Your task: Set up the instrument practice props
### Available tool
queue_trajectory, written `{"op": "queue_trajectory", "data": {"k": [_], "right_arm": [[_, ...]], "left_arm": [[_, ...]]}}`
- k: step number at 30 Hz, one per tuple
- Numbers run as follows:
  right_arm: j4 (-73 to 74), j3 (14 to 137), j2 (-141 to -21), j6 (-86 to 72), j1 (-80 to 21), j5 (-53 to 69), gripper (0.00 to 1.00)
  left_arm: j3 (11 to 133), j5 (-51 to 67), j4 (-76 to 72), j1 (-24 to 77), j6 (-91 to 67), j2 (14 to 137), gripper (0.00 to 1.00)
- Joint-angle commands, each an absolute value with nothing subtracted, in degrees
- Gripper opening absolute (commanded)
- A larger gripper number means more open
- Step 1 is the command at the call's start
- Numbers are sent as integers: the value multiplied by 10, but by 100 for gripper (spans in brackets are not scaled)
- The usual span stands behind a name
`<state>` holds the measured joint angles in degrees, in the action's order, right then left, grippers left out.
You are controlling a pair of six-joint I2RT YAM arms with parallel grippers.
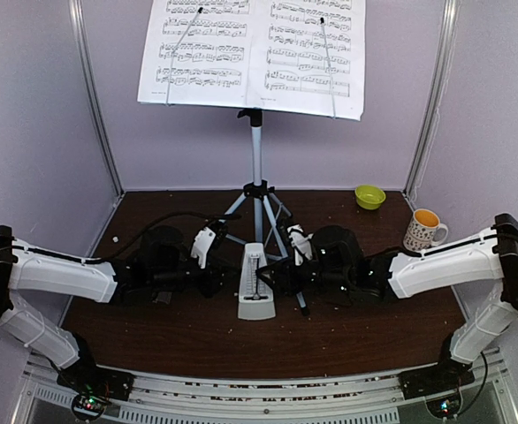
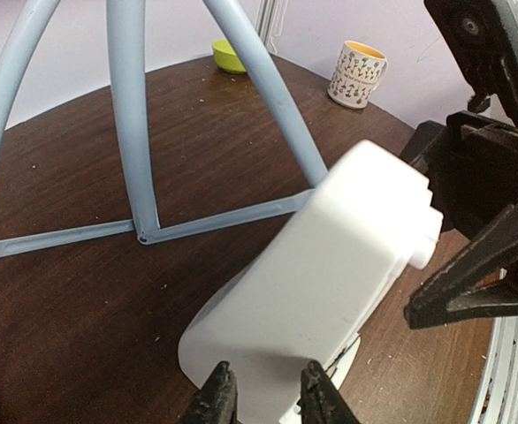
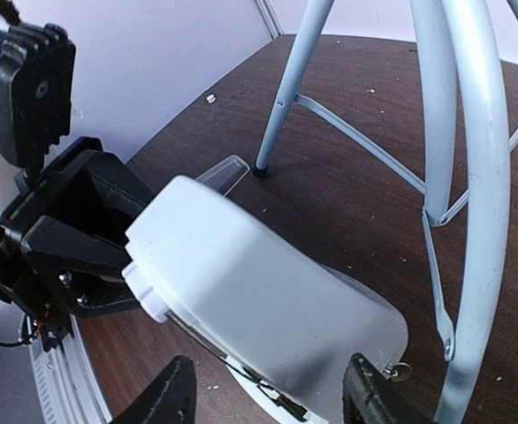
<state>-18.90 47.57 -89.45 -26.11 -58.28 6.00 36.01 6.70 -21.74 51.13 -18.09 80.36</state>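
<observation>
The small white metronome [image 1: 257, 283] looks light, hard and slippery, best held low at its wide bottom; it stands on the desk [image 1: 153, 329] by the music stand [image 1: 256, 150], the left hand [image 2: 263, 399] beside it, the right hand [image 3: 268, 399] around it, gripping or not I cannot tell

From overhead, my sheet-music pages [image 1: 206, 53] run off the top edge and hide the desk of the music stand [image 1: 256, 150]; their notes are too small for me to read. On the left wrist view I get only the finger ends of the left gripper [image 2: 268, 393], the rest cut by the bottom edge, and the metronome [image 2: 321, 291] covers its own base. The right gripper [image 3: 266, 389] is cropped likewise, the clear cover [image 3: 224, 172] sits mostly behind the metronome, and the stand's legs leave the frame upward. Overhead, I cannot make out either pair of fingertips.
</observation>
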Motion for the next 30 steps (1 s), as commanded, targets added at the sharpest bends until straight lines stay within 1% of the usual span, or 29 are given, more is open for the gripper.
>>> {"op": "queue_trajectory", "data": {"k": [1, 6, 13, 18, 30], "right_arm": [[-205, 478, -882, -267, -590, 59, 62], [-201, 506, -903, -266, -593, 50, 62], [-198, 505, -900, -267, -593, 30, 50], [-193, 505, -901, -268, -592, 26, 46], [-186, 493, -887, -265, -593, 21, 40]], "left_arm": [[376, 78, -230, 510, -173, 812, 26], [379, 81, -230, 510, -173, 814, 26], [379, 78, -224, 509, -169, 809, 27], [383, 79, -221, 510, -167, 810, 26], [377, 77, -219, 510, -166, 806, 26]]}}
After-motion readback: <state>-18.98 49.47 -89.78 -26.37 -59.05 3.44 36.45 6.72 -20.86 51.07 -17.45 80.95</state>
